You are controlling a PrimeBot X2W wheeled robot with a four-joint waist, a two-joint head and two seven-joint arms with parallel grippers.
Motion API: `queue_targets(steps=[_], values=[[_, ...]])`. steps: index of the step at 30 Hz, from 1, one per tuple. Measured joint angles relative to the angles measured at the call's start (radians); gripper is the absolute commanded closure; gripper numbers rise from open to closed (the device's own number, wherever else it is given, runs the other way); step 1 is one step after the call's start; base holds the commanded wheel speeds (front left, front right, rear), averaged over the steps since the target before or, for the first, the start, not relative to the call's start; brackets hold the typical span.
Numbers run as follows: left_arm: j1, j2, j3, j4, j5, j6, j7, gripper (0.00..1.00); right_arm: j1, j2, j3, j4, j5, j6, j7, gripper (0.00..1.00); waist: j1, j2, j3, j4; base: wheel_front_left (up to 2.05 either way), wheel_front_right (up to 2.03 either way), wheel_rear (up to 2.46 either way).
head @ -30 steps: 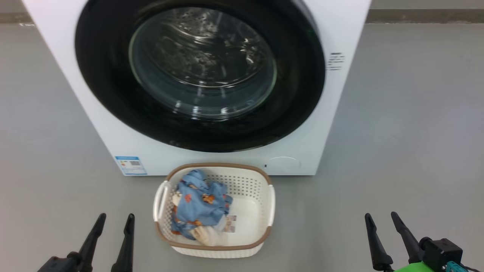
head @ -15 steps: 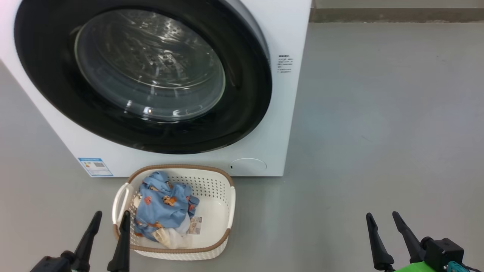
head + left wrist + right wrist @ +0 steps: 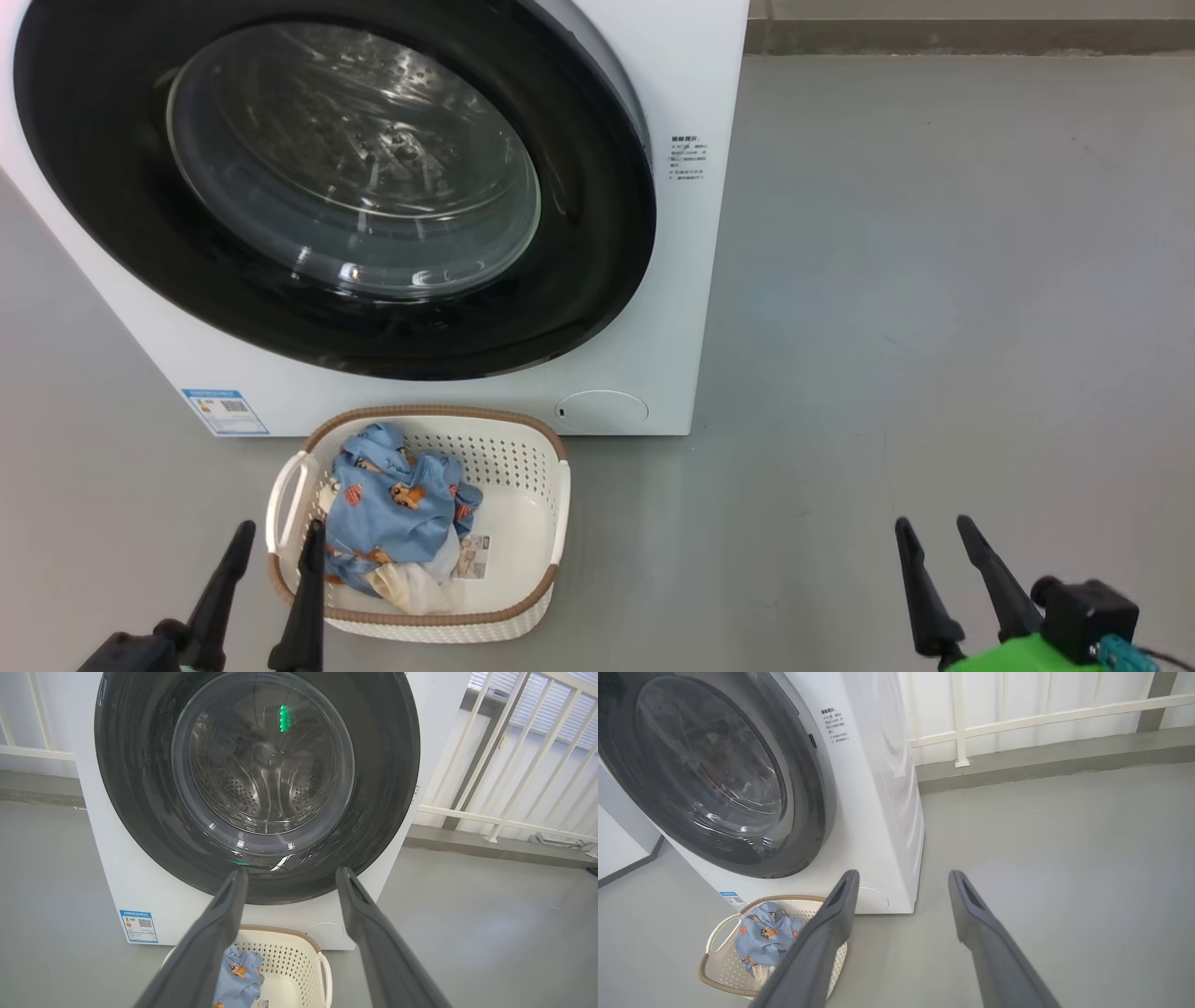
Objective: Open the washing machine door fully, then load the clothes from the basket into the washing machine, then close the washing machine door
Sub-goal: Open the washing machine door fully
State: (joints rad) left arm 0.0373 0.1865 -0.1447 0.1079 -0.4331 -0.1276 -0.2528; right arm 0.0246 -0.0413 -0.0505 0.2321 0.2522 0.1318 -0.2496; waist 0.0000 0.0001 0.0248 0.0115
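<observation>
washing machine door (image 3: pixel 355 177): closed
clothes (image 3: pixel 397 509): in basket (image 3: pixel 512 457)
left hand (image 3: pixel 282 527): spread wide, empty
right hand (image 3: pixel 932 521): spread wide, empty

Washing machine door (image 3: pixel 327 187) shut; clothes (image 3: pixel 397 509) in basket (image 3: pixel 523 448); left gripper (image 3: pixel 277 548), right gripper (image 3: pixel 934 537) spread, empty.

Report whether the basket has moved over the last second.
No. The basket still sits below the washing machine, between its blue sticker and round flap; the camera turned.
</observation>
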Motion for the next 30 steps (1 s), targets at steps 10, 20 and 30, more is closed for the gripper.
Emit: queue_targets(steps=[10, 20, 30], values=[[-0.001, -0.002, -0.012, -0.005, -0.002, 0.000, 0.000, 0.00, -0.148, -0.001, 0.012, 0.016, 0.094, 0.000, 0.000, 1.00, 0.0000, 0.0000, 0.009, 0.010, 0.00, 0.00, 0.00], [-0.024, 0.001, -0.041, -0.010, -0.015, 0.000, -0.001, 0.00, -0.379, -0.011, 0.012, 0.065, 0.163, 0.000, 0.000, 1.00, 0.0000, 0.0000, 0.036, 0.037, 0.00, 0.00, 0.00], [-0.077, 0.012, -0.070, -0.016, -0.040, 0.000, -0.001, 0.00, -0.603, -0.025, 0.053, 0.192, 0.439, 0.000, -0.007, 1.00, 0.0000, 0.0000, 0.089, 0.080, 0.00, 0.00, 0.00]])
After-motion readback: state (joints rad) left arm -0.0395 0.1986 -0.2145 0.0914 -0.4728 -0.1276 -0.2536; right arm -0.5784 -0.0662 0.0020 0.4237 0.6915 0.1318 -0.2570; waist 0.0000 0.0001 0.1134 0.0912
